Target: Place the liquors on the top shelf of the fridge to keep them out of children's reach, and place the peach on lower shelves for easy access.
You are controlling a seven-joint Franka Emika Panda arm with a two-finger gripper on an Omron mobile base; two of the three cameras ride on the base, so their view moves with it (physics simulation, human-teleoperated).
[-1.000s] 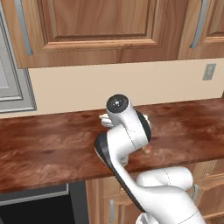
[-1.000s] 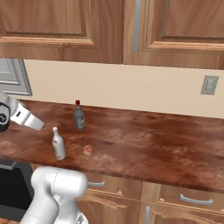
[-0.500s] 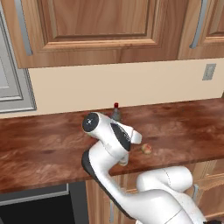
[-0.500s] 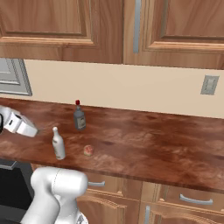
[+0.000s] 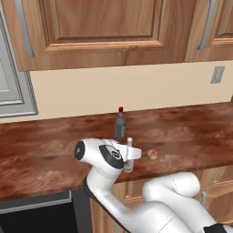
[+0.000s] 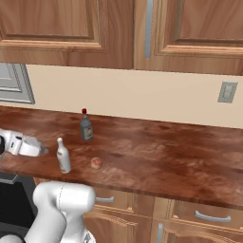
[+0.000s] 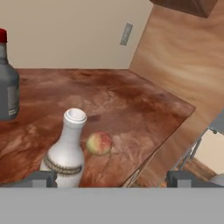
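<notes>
- White bottle (image 6: 63, 155) stands upright near the counter's (image 6: 156, 156) front edge, the peach (image 6: 96, 163) just beside it, also near the front.
- Dark bottle (image 6: 86, 127) with the red cap is upright further back, toward the wall, apart from the other two.
- Gripper (image 7: 111, 179) is low at the counter's front edge, jaws spread as wide as they go and holding nothing; the white bottle (image 7: 68, 154) sits by the left fingertip (image 7: 41, 178), not yet between the two.
- My read: this is the approach for the first pick, the white bottle, so nothing is shelved yet.
- Next move calls for sliding sideways to centre the bottle's body between the fingers, then closing without knocking it over or nudging the peach (image 7: 99, 143).
- Fridge isn't in sight; the base will likely need to drive there.
</notes>
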